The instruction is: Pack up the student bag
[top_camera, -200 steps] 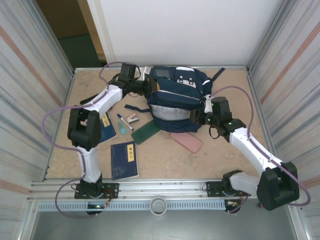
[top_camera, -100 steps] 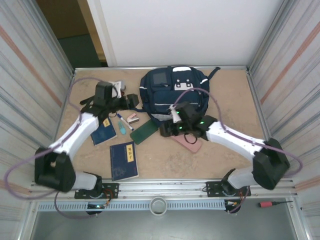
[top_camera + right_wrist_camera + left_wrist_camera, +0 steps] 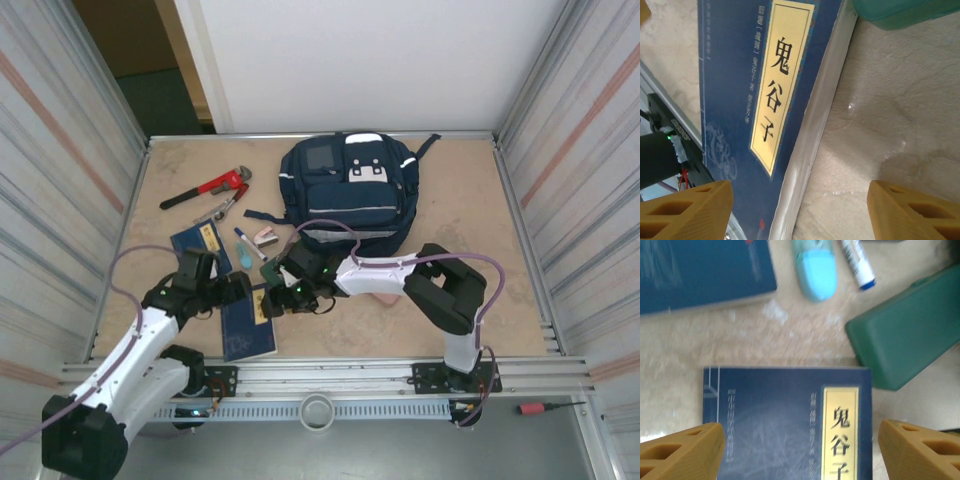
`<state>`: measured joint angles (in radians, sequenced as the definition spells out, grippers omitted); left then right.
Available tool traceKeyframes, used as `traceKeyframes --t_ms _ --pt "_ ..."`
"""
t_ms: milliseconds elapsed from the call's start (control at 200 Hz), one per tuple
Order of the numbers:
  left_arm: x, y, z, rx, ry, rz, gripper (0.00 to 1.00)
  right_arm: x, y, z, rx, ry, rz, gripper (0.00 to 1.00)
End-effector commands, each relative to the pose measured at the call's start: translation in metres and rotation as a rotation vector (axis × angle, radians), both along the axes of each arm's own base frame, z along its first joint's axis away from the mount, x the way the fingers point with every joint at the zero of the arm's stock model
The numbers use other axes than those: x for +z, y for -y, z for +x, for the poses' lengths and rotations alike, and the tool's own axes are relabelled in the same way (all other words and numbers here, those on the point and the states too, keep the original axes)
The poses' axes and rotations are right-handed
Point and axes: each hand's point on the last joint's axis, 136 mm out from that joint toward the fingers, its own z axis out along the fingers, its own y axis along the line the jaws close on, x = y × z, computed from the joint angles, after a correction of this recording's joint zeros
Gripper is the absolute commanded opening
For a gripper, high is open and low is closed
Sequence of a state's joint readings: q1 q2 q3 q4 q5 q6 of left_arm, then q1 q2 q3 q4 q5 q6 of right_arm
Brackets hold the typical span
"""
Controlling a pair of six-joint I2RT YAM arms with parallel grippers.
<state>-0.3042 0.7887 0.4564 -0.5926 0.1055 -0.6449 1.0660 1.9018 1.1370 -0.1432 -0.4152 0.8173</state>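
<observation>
Two grippers hang low over the navy book (image 3: 248, 325), which lies flat on the bench (image 3: 430, 240) close to its near edge, with a yellow title label of Chinese characters facing up. The left gripper (image 3: 238, 290) is over the book's far left part. In the left wrist view its fingers (image 3: 682, 452) stand wide apart, with the cover between them and nothing clamped. The right gripper (image 3: 278, 290) is over the book's far right corner. In the right wrist view its fingers (image 3: 687, 212) are likewise spread, one above the cover and the other above bare bench beside the page edge, holding nothing.

Close against the book's far right corner lies a green case (image 3: 907, 345), set at a slant; I cannot tell whether the two touch. Just beyond the book's far edge, a light-blue oblong piece (image 3: 815, 272) and a marker (image 3: 858, 265) with a blue cap lie side by side. A second blue book (image 3: 197, 245) lies beyond the navy book to the left. Farther off in that direction is a red pipe wrench (image 3: 205, 188).

Farthest from the navy book, beyond it and to the right, the student bag (image 3: 350, 185) lies at the back of the bench. Its front pocket and white patches face up, and it is apart from both grippers.
</observation>
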Motion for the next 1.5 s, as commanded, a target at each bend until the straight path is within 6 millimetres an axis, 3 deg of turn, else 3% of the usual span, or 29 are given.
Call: traceKeyframes --t_ms 0,185,446,711,927,1062,1217,1338,1493 --pt "-0.020 -0.017 -0.020 0.144 -0.085 0.022 0.80 -0.002 -0.016 -0.001 -0.030 -0.066 0.037 0.68" --pt "-0.044 -0.025 -0.029 0.188 -0.116 0.022 0.78 -0.007 -0.029 0.001 -0.035 -0.096 0.055 0.64" --pt "-0.057 -0.007 -0.031 0.136 -0.157 -0.094 0.65 -0.012 -0.038 0.008 -0.070 -0.105 0.046 0.54" --pt "-0.054 0.005 -0.030 0.112 -0.131 -0.173 0.52 0.001 -0.052 0.022 -0.112 -0.063 0.096 0.26" --pt "-0.040 0.003 -0.021 0.120 -0.065 -0.174 0.53 0.019 -0.048 0.027 -0.114 -0.029 0.146 0.02" --pt "-0.007 -0.001 -0.001 0.122 0.035 -0.161 0.62 0.053 -0.041 0.024 -0.052 0.011 0.213 0.00" --pt "0.058 0.003 0.024 0.085 0.194 -0.188 0.73 0.102 -0.016 0.039 -0.042 0.062 0.299 0.00" --pt "0.115 0.022 0.038 -0.018 0.343 -0.276 0.77 0.146 0.011 0.057 -0.038 0.107 0.384 0.00" --pt "0.170 0.055 0.045 -0.183 0.460 -0.431 0.80 0.197 0.055 0.084 -0.068 0.191 0.459 0.00"
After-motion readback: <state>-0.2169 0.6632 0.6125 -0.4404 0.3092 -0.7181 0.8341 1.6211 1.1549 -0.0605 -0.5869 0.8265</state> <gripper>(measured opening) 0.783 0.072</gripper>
